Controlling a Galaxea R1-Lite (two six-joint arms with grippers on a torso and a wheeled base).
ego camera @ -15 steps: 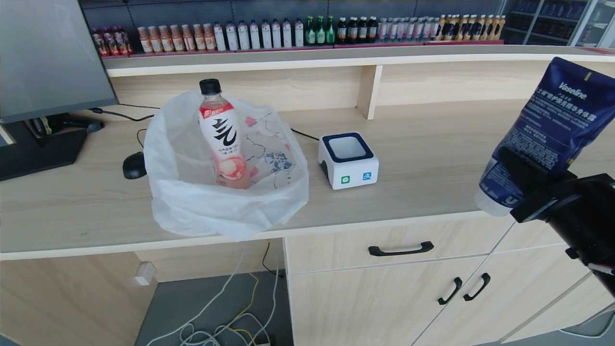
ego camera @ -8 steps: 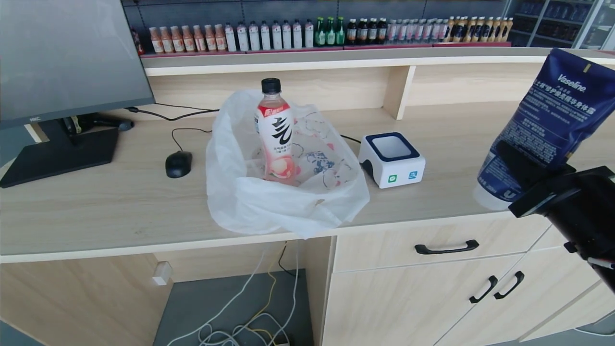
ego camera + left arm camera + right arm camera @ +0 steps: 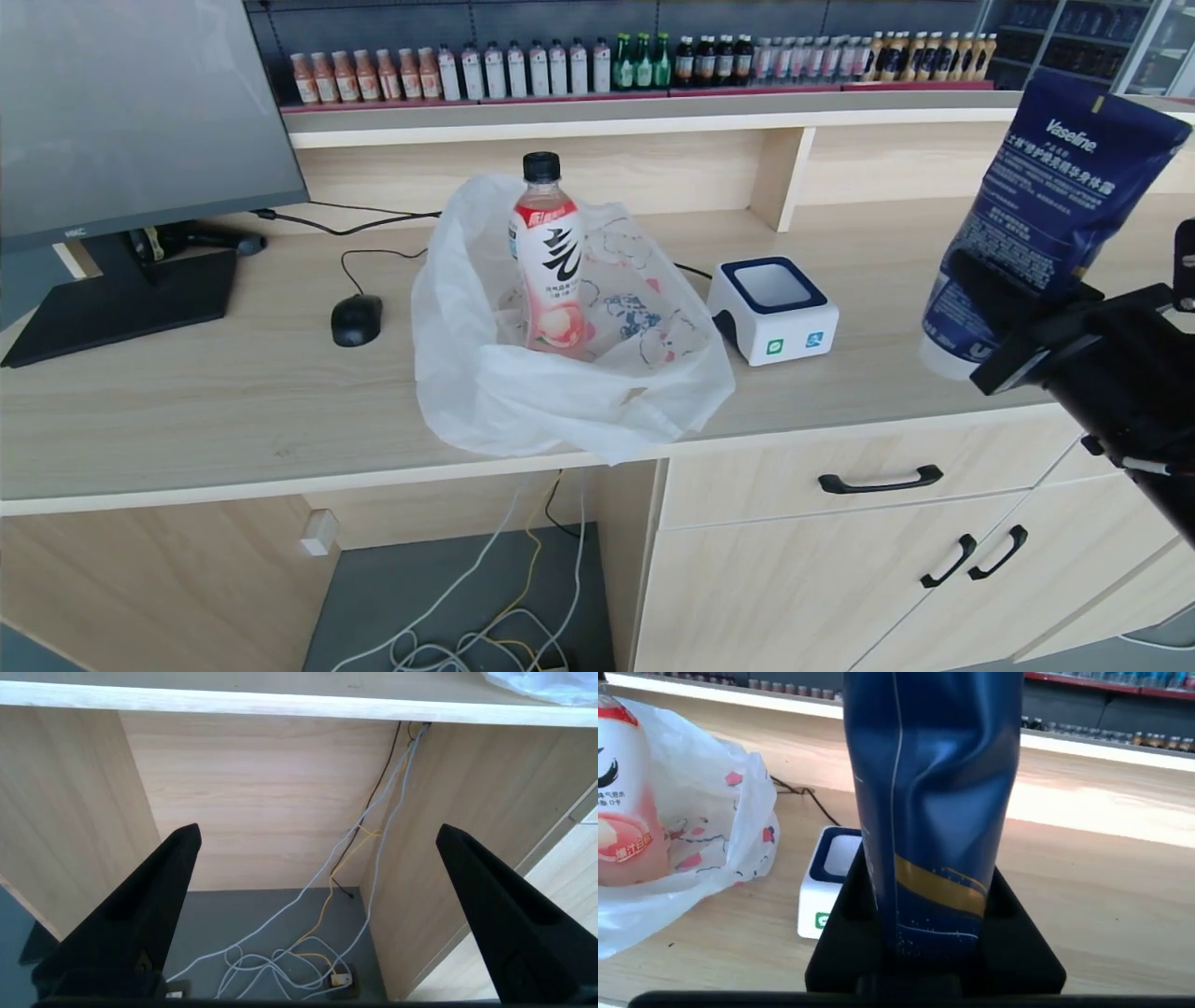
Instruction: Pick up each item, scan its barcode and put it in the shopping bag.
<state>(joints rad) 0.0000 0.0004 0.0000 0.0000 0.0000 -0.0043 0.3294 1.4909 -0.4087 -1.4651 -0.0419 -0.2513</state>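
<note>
The blue lotion tube [image 3: 1050,196] stands cap-end down, pinched near its cap by the right gripper [image 3: 1004,322] and held clear of the counter [image 3: 187,411]. Left of that gripper sits the scanner [image 3: 773,310], and past it the shopping bag [image 3: 560,401] with a pink drink bottle [image 3: 551,271] upright inside. The left gripper [image 3: 318,915] is in front of the counter's edge, fingers spread wide.

1. Shop, at a checkout counter [image 3: 233,411].
2. Marked by rows of bottled drinks [image 3: 635,61] on a shelf [image 3: 653,96] far beyond the right gripper's fingers [image 3: 999,289].
3. Marked too by a barcode scanner [image 3: 773,308], shopping bag [image 3: 560,392] and monitor [image 3: 140,103] leftward of those fingers.
</note>
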